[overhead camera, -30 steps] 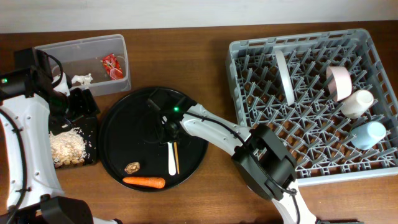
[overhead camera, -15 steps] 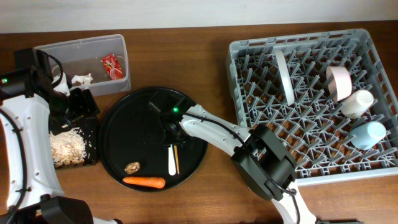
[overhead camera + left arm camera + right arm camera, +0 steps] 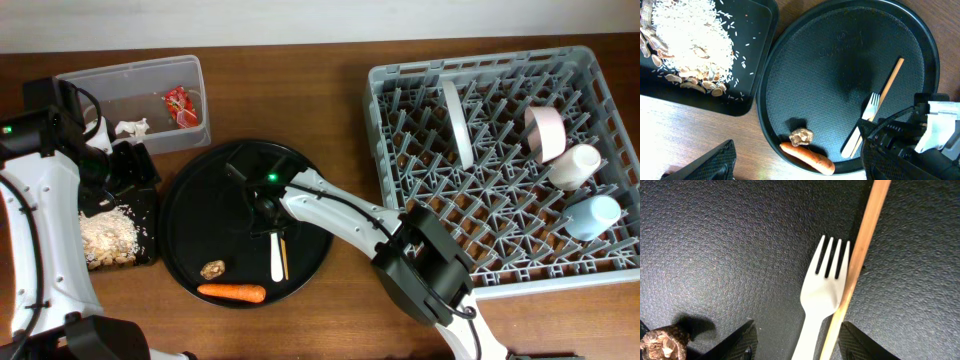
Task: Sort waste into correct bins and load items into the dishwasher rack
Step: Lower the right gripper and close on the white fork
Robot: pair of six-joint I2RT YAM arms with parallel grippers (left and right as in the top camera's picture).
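The white fork (image 3: 277,256) and the thin wooden stick (image 3: 285,254) lie side by side on the large round black tray (image 3: 200,215). An orange carrot (image 3: 232,293) and a brown lump (image 3: 212,269) lie near its front rim. My right gripper (image 3: 268,212) hovers open just above the fork; in the right wrist view its fingers (image 3: 742,342) straddle the fork handle (image 3: 812,325) and the stick (image 3: 860,260). My left gripper (image 3: 128,165) is open and empty, held high between the clear tub (image 3: 110,85) and the shallow black tray (image 3: 150,215) of rice crumbs (image 3: 108,235).
The clear tub holds a red wrapper (image 3: 180,105) and a white paper scrap (image 3: 130,127). The grey rack (image 3: 385,130) at right holds a white plate (image 3: 458,120) and three cups (image 3: 592,215). The left wrist view shows the carrot (image 3: 807,157), lump (image 3: 801,136) and fork (image 3: 862,127).
My right gripper has shifted a little to the left over the round tray. The left arm and all objects have stayed put.
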